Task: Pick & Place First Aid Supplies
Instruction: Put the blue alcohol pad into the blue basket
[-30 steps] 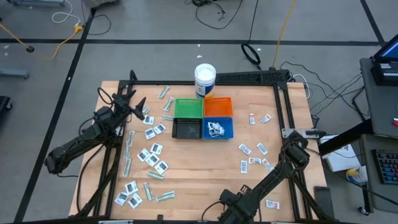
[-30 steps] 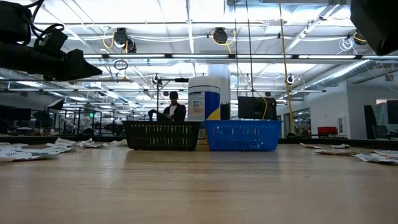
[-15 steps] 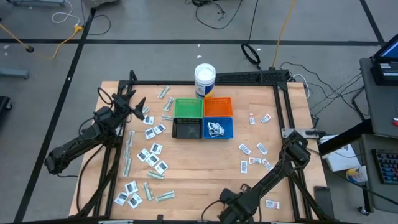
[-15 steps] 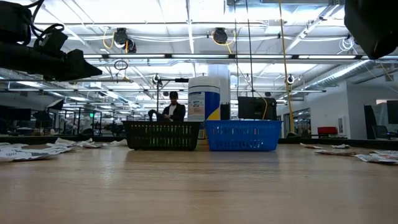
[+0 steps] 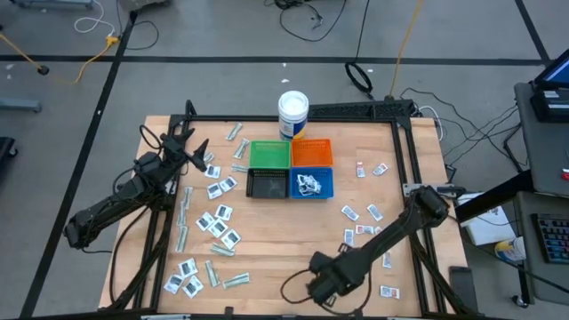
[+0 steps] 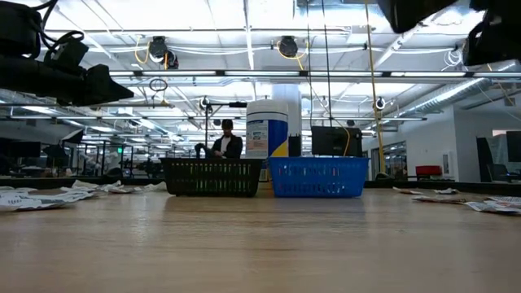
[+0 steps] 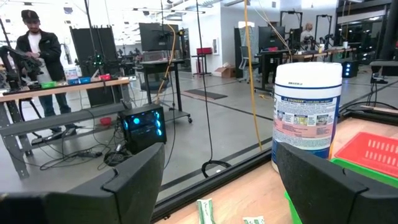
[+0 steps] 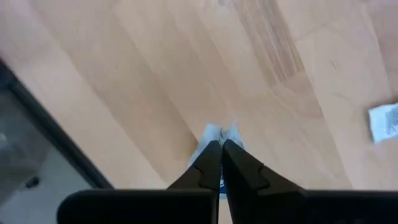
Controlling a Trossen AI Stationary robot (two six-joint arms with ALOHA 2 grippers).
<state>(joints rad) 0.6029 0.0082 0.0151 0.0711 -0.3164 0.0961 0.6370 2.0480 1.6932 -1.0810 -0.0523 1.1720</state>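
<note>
From above, the right tool (image 5: 322, 286) hangs over the near edge of the counter (image 5: 293, 231); the left tool (image 5: 197, 153) waits far left, spread wide. Packets (image 5: 218, 222) lie scattered left and right. Wrist view: right tool pinched onto a white packet (image 8: 221, 134) (barely showing).

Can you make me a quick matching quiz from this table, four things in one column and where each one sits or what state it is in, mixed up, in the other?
Things:
1. white tub
2. blue bin
3. right gripper
4. left gripper

Places or states:
A. shut on a small white packet, over the near edge of the table
B. open, above the scattered packets on the left side
C. standing at the far edge, behind the green bin
D. holding a few packets, beside the black bin

Pairs: 1-C, 2-D, 3-A, 4-B
</note>
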